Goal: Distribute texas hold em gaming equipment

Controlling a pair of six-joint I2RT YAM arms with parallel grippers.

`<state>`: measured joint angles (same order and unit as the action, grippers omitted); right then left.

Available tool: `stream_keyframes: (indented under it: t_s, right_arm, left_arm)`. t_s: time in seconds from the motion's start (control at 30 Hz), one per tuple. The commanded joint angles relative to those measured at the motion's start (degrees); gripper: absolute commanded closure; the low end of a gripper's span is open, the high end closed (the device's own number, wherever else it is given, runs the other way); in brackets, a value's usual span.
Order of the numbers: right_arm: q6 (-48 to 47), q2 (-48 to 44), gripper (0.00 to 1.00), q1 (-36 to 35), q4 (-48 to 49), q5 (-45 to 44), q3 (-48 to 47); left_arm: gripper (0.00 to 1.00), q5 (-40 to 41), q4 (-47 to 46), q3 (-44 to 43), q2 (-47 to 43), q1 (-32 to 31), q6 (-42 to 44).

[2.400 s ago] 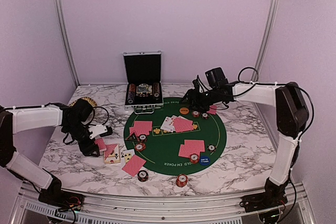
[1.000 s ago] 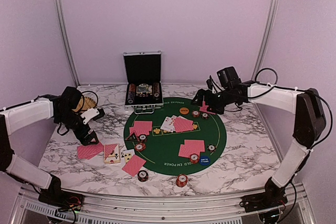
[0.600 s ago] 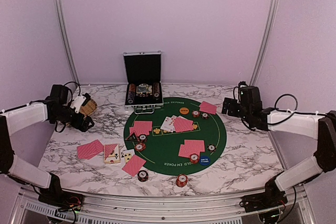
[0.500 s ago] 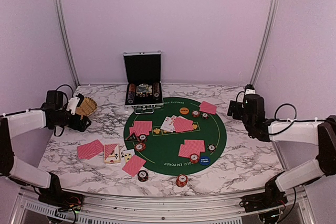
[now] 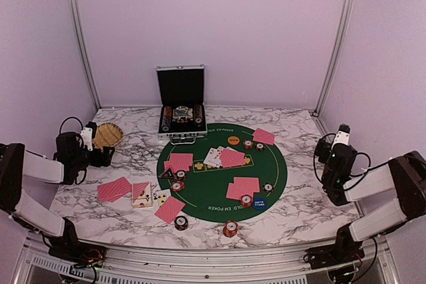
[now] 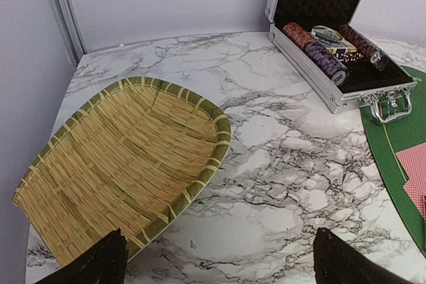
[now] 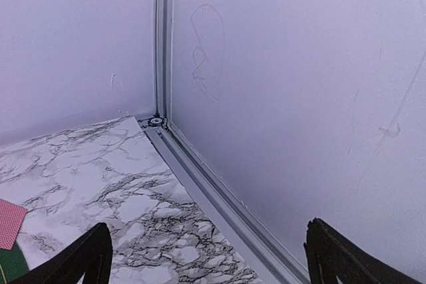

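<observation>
Red-backed playing cards lie in small piles around the green poker mat; one more pile sits on the marble to its left and one card at its far right rim. Striped poker chips sit by the piles. An orange disc and a blue disc rest on the mat. My left gripper is open and empty, low beside the woven tray. My right gripper is open and empty at the table's right edge, facing the back corner.
The open silver-edged case with chip rolls stands behind the mat. The tray lies at the left wall. A metal frame rail and the side wall run close to my right gripper. Face-up cards lie mid-mat.
Both arms have pulled back from the mat to the table's sides. The left one went from the left card pile to the tray, the right one from the far card to the right edge.
</observation>
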<state>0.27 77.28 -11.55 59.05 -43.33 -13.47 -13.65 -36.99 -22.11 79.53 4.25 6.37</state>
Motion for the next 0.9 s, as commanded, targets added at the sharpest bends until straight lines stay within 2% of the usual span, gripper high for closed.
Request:
stream_keyframes:
  t_s: [0.0, 0.17, 0.27, 0.37, 0.43, 0.53, 0.57, 0.63, 0.87]
  right_arm:
    - [-3.7, 3.7, 0.01, 1.9, 19.9, 5.0, 4.1]
    - [-7.0, 12.7, 0.01, 2.2, 37.9, 10.5, 8.6]
    - [-7.7, 12.9, 0.01, 2.2, 35.8, 17.0, 8.7]
    - [-10.0, 18.6, 0.01, 2.2, 42.2, 18.1, 8.0]
    - [-9.4, 16.9, 0.01, 2.0, 37.0, 17.6, 6.7]
    - [-8.3, 16.7, 0.01, 3.2, 29.8, 18.6, 3.5]
    - [-6.8, 16.0, 0.01, 4.2, 25.6, 19.5, 2.0]
    - [-3.5, 14.7, 0.01, 7.2, 19.9, 22.7, 0.1]
    - [-3.3, 14.6, 0.01, 8.0, 21.7, 23.8, 0.8]
  left_arm:
    - [0.01, 2.6, -13.4, 0.7, 1.5, 0.5, -2.8]
    - [0.01, 3.8, -14.8, 0.9, 1.8, 0.7, -4.5]
    - [0.01, 3.9, -20.6, 2.9, 2.5, 0.7, -7.3]
    - [0.01, 3.4, -31.4, 5.5, 7.2, 0.5, -7.9]
    - [0.01, 4.3, -29.8, 5.7, 6.5, -0.2, -7.0]
    - [0.01, 4.8, -38.5, 8.4, 9.3, -0.2, -7.8]
    - [0.01, 5.3, -35.4, 7.7, 8.6, -0.4, -7.4]
    - [0.01, 6.5, -35.1, 7.5, 8.7, -0.8, -7.2]
    - [0.01, 6.7, -35.2, 7.8, 8.4, -0.9, -7.1]
